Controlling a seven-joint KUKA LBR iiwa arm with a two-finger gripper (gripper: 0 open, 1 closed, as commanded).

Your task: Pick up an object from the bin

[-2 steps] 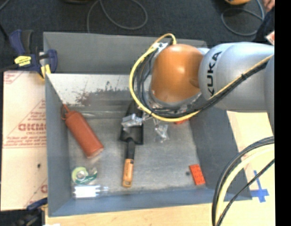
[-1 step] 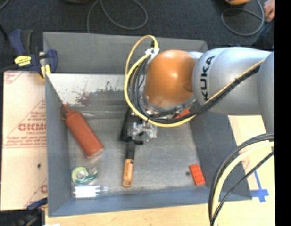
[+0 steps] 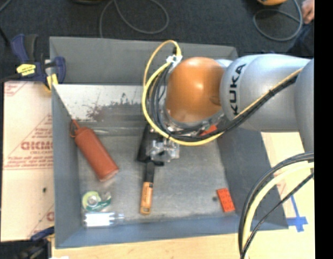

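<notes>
**While the pincer is hanging low in the bin, a brown-handled tool is lying just below it**

Because the arm's orange cover and looping yellow cables are crowding the wrist, it is not showing whether the pincer is released or clenched; I cannot tell. The tool is lying on the grey floor. Its dark end is pointing up toward the pincer and running right to it, and its brown handle is pointing away, toward the near wall. Whether the two are touching cannot be told. Left of the pincer, a red-orange bottle is lying tilted, well apart from it. Farther down and left of the pincer, a clear packet with a green and yellow ring is resting in the corner. Down and right of the pincer, a small orange block is sitting alone.
</notes>
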